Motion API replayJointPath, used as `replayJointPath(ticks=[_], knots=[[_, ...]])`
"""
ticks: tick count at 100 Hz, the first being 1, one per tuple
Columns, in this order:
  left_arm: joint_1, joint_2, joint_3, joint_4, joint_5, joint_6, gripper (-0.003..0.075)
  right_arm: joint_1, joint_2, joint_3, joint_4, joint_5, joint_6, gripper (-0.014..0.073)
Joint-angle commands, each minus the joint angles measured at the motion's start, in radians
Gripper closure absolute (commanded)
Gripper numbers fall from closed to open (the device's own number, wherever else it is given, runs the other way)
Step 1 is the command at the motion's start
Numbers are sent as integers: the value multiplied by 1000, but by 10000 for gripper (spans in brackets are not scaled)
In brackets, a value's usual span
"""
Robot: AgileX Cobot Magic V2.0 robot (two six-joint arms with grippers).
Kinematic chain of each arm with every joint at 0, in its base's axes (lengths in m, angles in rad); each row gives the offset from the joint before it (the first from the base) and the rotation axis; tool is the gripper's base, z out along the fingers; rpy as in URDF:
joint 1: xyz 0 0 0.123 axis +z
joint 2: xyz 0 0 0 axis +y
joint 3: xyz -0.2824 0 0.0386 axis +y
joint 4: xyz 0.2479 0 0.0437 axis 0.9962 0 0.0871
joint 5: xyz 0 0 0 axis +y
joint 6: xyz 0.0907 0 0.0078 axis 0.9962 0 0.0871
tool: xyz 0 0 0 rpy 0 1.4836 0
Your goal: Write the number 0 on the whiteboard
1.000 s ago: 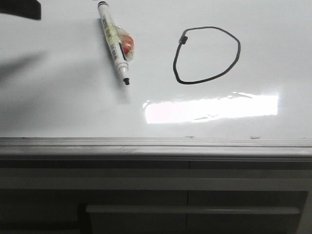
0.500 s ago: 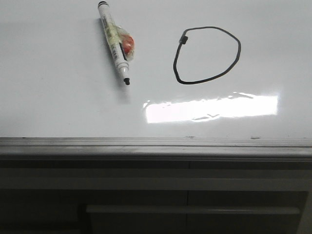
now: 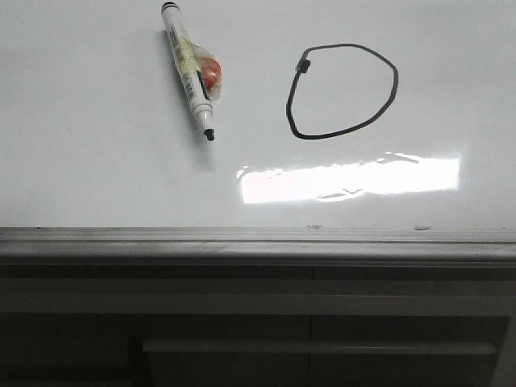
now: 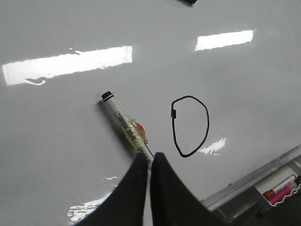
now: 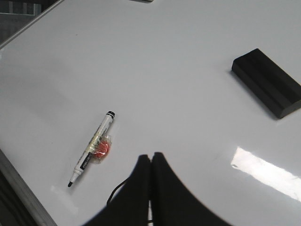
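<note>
The number 0 [image 3: 342, 90] is drawn closed on the whiteboard [image 3: 97, 177]; the task looks finished. The marker [image 4: 127, 129] lies loose just beyond the left claw [image 4: 149, 162]. Both claws, left and right [image 5: 151, 162], are pressed together, empty.

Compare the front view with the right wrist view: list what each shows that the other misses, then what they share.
Only the front view shows the whole number 0, the grey edge rail and the drawer fronts below it. Only the right wrist view shows a black block lying on the board and the right claw, its fingers pressed together. Both show the whiteboard and the uncapped marker lying flat with a red blob against its barrel.
</note>
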Motion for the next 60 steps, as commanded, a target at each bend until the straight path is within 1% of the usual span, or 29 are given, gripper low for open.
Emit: replayJointPath(ticks=[1, 42, 50, 56, 59, 60], knots=[[-7, -2, -25, 32, -30, 2, 740, -5, 0, -23, -39, -39, 7, 663], [-7, -9, -8, 28, -34, 8, 740, -5, 0, -23, -39, -39, 7, 663], [-2, -33, 3, 22, -34, 86, 740, -5, 0, -23, -39, -39, 7, 663], [22, -55, 2, -3, -47, 185, 740, -5, 0, -23, -39, -39, 7, 663], [42, -65, 2, -16, -63, 256, 740, -5, 0, -23, -39, -39, 7, 663], [47, -66, 2, -16, -66, 256, 740, -5, 0, -23, -39, -39, 7, 663]])
